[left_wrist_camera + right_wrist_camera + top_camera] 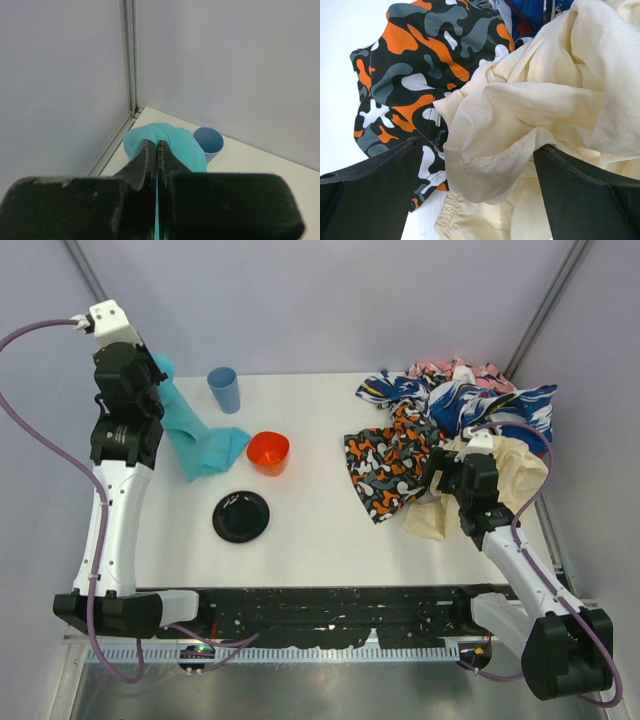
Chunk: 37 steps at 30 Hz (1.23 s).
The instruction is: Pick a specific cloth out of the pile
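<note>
The teal cloth point(200, 440) hangs from my left gripper point(158, 368) at the far left, its lower end lying on the table. In the left wrist view the gripper point(156, 146) is shut on a fold of the cloth point(182, 145). The pile point(450, 430) of patterned, pink and cream fabrics lies at the right. My right gripper point(440, 472) is open and hovers over the pile's front. In the right wrist view the gripper point(477, 165) has its jaws spread either side of the cream cloth point(530, 100), next to the orange-black-grey cloth point(415, 65).
A blue cup point(225, 390) stands at the back, also seen in the left wrist view point(209, 142). An orange bowl point(268, 452) and a black plate point(241, 516) sit mid-table. The enclosure walls and a corner post point(129, 55) are close to the left gripper.
</note>
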Available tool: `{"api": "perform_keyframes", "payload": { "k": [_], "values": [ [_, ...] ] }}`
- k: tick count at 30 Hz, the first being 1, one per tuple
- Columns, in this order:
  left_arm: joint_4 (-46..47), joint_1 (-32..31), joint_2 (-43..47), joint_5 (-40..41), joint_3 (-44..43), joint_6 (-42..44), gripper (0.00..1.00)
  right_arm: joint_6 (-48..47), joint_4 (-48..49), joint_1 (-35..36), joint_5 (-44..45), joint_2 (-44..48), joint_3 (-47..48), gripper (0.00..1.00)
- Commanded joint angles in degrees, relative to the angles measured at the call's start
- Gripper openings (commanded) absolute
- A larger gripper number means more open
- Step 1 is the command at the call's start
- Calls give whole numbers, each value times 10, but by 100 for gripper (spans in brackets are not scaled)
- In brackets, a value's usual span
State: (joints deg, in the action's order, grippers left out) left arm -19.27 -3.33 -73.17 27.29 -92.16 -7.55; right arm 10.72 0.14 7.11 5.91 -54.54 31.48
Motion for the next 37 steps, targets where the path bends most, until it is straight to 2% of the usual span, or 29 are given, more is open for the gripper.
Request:
{"api": "perform_keyframes", "payload": {
  "k": [1, 6, 7, 8, 10, 11, 12, 13, 18, 23, 26, 29, 31, 33, 35, 37],
  "values": [
    [75, 5, 19, 1, -10, -20, 0, 2, 13, 0, 9, -3, 14, 95],
    [71, 5, 7, 0, 41, -73, 0, 4, 14, 0, 11, -1, 12, 95],
    [73, 5, 11, 10, 58, -99, 5, 2, 14, 0, 13, 0, 13, 95],
    [76, 5, 16, 20, 82, -119, 17, 1, 13, 1, 14, 1, 13, 95],
    [102, 5, 30, 32, 125, -153, 51, 1, 12, 0, 16, 4, 13, 95],
    [111, 5, 36, 36, 136, -156, 74, 0, 11, 0, 16, 6, 13, 95],
    [110, 4, 42, 38, 140, -158, 91, 0, 13, 0, 17, 8, 12, 95],
    [102, 5, 48, 43, 139, -162, 96, 1, 13, 0, 17, 10, 11, 95],
    [90, 4, 100, 51, 156, -177, 100, 4, 12, 1, 17, 15, 11, 95],
    [80, 5, 145, 10, 172, -200, 100, 17, 9, 0, 29, 24, 15, 95],
    [3, 5, 148, -61, 136, -207, 100, 23, 16, 0, 31, 34, 12, 95],
    [-93, 5, 152, -175, 110, -231, 100, 24, 23, 1, 13, 51, 6, 95],
    [-82, 5, 167, -270, 142, -234, 100, 25, 43, 0, 7, 65, -7, 95],
    [-24, 4, 187, -360, 189, -250, 100, 26, 62, 0, 3, 80, -22, 95],
    [-16, 3, 201, -375, 206, -259, 100, 26, 59, 0, 9, 94, -26, 95],
    [-26, 4, 210, -354, 209, -258, 100, 31, 61, 1, 23, 106, -27, 95]
  ]
}}
